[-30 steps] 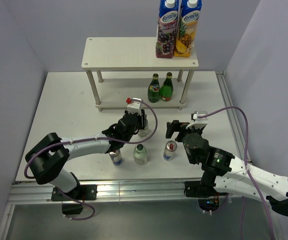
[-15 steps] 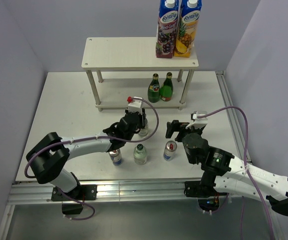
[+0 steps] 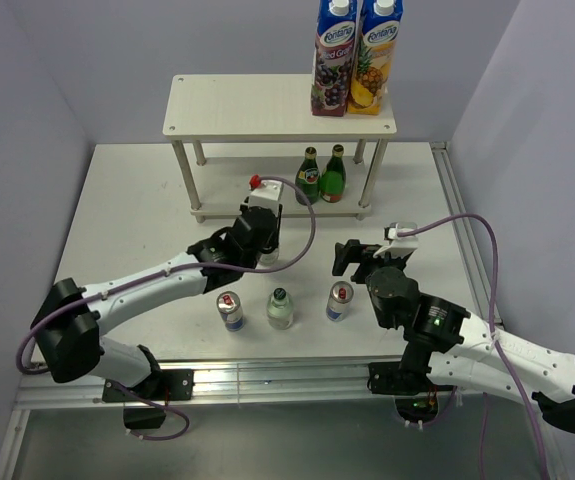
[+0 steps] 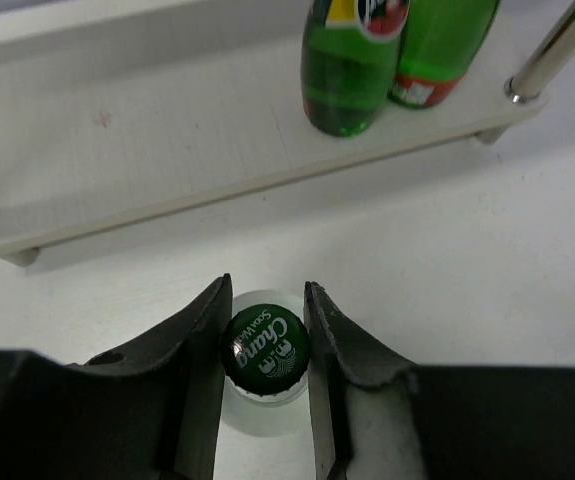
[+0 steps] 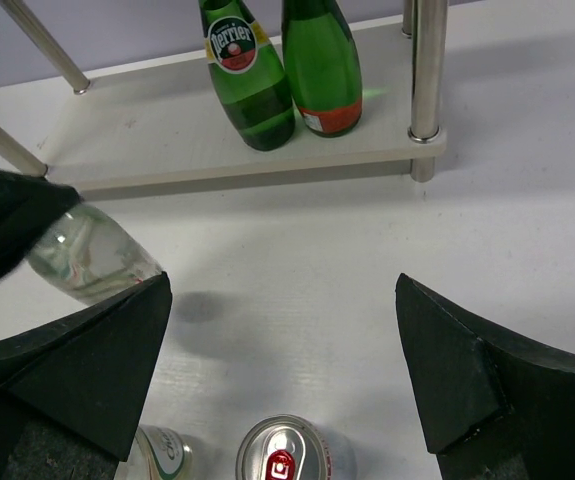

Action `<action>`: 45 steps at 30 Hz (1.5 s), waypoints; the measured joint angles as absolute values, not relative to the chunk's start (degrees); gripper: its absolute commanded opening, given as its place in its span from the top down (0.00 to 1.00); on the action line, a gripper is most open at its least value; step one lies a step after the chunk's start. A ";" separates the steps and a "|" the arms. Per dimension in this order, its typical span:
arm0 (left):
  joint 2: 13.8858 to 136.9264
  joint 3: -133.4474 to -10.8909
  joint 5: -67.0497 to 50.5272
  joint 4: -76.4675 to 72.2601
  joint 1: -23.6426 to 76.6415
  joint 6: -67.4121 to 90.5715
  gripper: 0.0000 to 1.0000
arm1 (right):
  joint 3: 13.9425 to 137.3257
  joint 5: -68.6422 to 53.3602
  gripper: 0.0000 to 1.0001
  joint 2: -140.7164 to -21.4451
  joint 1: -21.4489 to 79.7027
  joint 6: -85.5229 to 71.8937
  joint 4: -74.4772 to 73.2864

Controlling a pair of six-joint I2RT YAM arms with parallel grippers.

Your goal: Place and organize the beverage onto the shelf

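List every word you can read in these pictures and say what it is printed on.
"Fontana": on both juice cartons.
"Perrier": neck label of one green bottle.
"Chang": green cap of the clear bottle in the left claw; smaller print unclear.
Red label of the other green bottle: too blurred.

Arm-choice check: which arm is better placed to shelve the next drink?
Left: the left gripper is shut on the green-capped bottle near the shelf's lower board; the right gripper is open, empty.
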State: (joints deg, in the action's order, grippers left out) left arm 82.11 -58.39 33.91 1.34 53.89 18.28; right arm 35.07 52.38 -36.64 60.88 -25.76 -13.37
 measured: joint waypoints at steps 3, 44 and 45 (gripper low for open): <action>80.90 -62.50 35.14 4.27 53.84 17.04 1.00 | 35.05 52.49 0.00 -36.49 60.88 -25.76 -13.37; 104.03 -128.77 26.50 14.22 29.98 -2.61 1.00 | 34.15 53.60 0.01 -34.83 60.88 -26.15 -13.65; 104.12 -128.84 26.39 14.11 29.76 -2.61 1.00 | 34.15 53.60 0.01 -34.72 60.88 -26.15 -13.74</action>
State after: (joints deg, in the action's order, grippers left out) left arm 104.12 -128.84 26.39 14.11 29.76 -2.61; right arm 34.15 53.60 -34.72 60.88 -26.15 -13.74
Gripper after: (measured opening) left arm 0.372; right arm 0.993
